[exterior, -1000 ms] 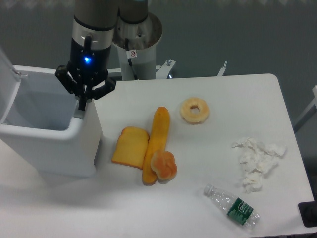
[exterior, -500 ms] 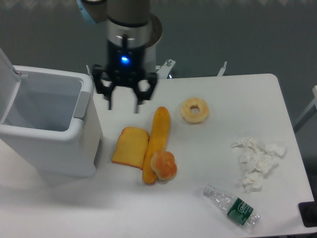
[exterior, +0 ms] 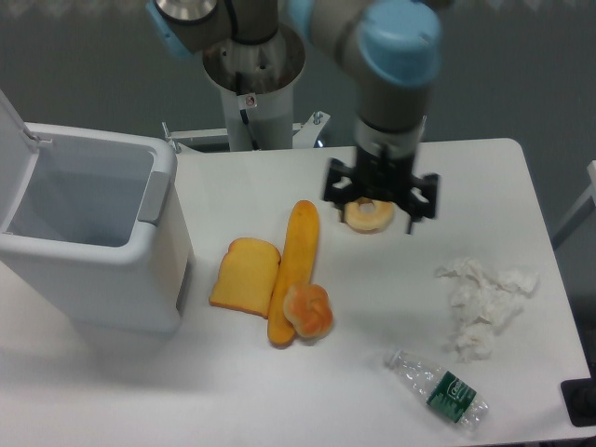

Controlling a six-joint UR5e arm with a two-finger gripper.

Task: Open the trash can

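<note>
The trash can [exterior: 102, 279] is a large white boxy bin at the table's left side. Its lid [exterior: 11, 149] stands raised at the far left, so the empty inside shows. A grey tab [exterior: 154, 196] sits on its right rim. My gripper [exterior: 377, 207] is open and empty. It hangs over the ring-shaped donut [exterior: 370, 217] in the middle of the table, well to the right of the bin, and partly hides the donut.
A toast slice [exterior: 246, 277], a long baguette [exterior: 293, 265] and a round bun [exterior: 308, 310] lie beside the bin. Crumpled tissue [exterior: 484, 303] and a plastic bottle [exterior: 438, 386] lie at the right. The metal robot pedestal [exterior: 254, 79] stands at the back.
My gripper has moved from the bin's right rim rightward across the table to above the donut. The bin stays open with its lid raised.
</note>
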